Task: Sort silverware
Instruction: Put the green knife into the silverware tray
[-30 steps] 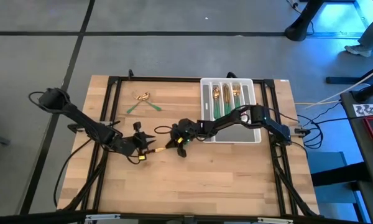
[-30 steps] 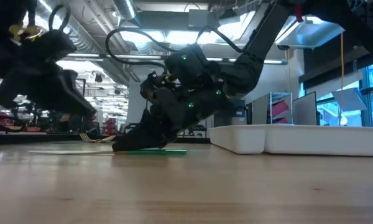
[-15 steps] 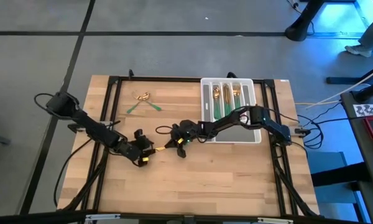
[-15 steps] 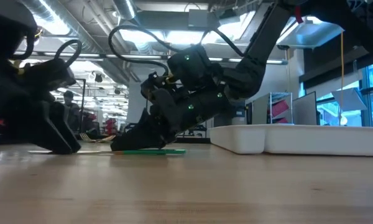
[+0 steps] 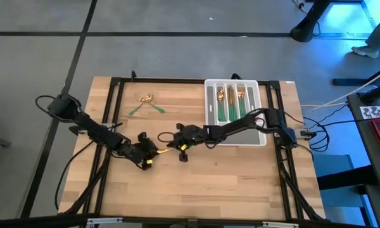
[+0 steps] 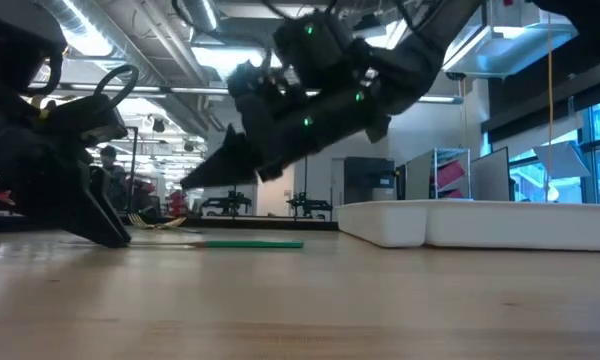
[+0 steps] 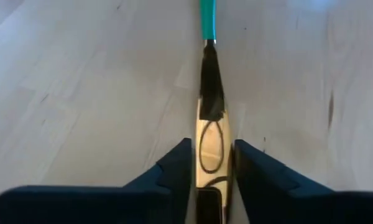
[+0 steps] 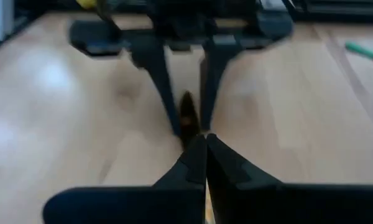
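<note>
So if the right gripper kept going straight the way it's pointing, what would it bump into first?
Probably the left gripper. The right gripper, shut, points straight at it, with the gold-headed utensil between the left fingers. Depth is unclear.

Lab or workshop, ceiling ducts [image 6: 130, 45], concrete floor [image 5: 38, 63]

Glossy gold-headed knife [image 7: 210, 134] with a green handle on a matt wooden table [image 5: 240, 171].
</note>
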Motion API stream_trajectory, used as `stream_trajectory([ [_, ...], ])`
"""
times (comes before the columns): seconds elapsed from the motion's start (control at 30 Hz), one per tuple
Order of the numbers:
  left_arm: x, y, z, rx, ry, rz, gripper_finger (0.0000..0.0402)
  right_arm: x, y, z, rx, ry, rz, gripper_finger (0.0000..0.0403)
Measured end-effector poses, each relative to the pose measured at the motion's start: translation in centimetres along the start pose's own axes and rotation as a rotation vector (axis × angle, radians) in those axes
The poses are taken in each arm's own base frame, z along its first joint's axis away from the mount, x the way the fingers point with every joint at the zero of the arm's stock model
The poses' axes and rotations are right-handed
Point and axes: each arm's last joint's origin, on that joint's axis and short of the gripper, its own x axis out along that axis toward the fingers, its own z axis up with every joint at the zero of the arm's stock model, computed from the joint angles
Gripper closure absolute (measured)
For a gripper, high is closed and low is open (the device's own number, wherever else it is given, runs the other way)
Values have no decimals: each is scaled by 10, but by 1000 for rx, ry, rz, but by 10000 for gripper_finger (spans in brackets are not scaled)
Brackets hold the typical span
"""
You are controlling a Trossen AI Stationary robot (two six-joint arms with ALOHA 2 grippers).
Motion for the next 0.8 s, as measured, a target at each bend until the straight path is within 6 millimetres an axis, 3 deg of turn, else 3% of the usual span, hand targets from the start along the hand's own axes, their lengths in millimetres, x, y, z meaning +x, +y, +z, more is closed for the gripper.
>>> stream_trajectory([
  [0.2, 0, 0, -1, 9, 4, -4, 351, -2, 2, 0, 3, 30, 2, 373],
  [0.4, -1, -3, -1, 42, -6, 1, 351, -4, 2, -16, 17, 194, -14, 288],
  [0.57, -2, -12, 9, 176, -31, 12, 351, -2, 1, -29, 23, 285, -31, 223],
  [0.8, -7, -26, 25, 287, -7, 80, 351, 6, 1, -49, 33, 369, -35, 212],
])
